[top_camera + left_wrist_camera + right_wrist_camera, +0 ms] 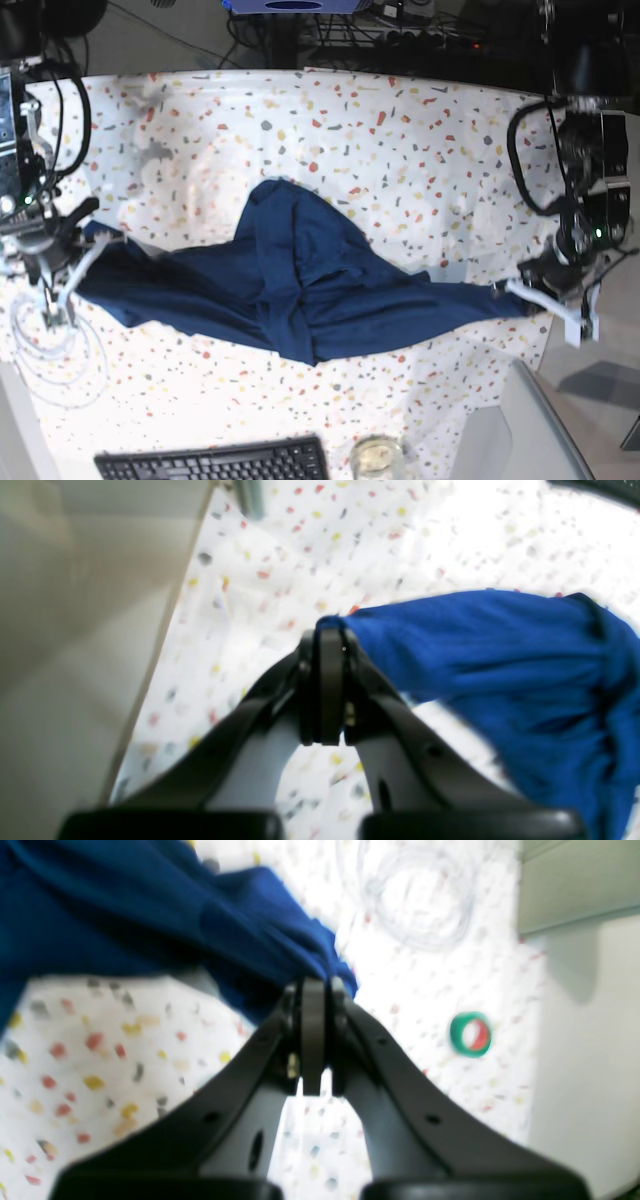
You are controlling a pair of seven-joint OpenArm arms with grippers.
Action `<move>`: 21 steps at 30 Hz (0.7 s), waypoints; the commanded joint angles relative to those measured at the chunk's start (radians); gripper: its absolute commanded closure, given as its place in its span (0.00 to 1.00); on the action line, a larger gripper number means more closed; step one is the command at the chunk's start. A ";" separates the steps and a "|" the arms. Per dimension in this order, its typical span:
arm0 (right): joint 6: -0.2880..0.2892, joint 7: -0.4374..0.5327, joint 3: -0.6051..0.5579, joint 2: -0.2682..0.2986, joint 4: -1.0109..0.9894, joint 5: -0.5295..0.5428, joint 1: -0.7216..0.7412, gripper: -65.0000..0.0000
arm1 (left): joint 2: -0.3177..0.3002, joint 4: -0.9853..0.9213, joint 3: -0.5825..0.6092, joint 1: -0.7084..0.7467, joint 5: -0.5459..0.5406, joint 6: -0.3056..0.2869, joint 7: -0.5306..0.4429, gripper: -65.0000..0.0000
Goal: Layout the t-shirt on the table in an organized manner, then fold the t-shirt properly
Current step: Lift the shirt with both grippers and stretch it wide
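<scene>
Across the middle of the base view, the t-shirt [300, 290] stretches from left edge to right edge of the table [400, 130], pulled taut between the two arms. Laying out is under way but, by my judgement, unfinished: the cloth is bunched and twisted along its length, with a loose hump rising toward the upper centre, and no fold has been made. Flattening, squaring the sleeves and all folding remain.

At the right of the base view, the left gripper [327, 630] has its jaws pressed together on one end of the shirt, the blue fabric trailing off to the right of the left wrist frame. At the left of the base view, the right gripper [320, 985] likewise pinches the other end, the fabric spreading into the upper left of its frame. A green tape ring [470, 1034] lies apart on the table, right of that gripper.
</scene>
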 commanded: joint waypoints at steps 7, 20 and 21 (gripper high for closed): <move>-0.006 0.109 0.091 -0.034 -0.054 -0.005 -0.132 1.00 | -0.016 0.011 -0.097 0.203 0.083 0.002 -0.127 1.00; -0.004 0.164 0.163 -0.046 -0.054 -0.005 -0.026 1.00 | 0.014 0.088 -0.238 0.277 0.092 -0.003 -0.119 1.00; -0.004 0.164 0.163 -0.046 -0.045 -0.005 -0.004 1.00 | 0.018 0.106 -0.238 0.274 0.089 -0.003 -0.119 1.00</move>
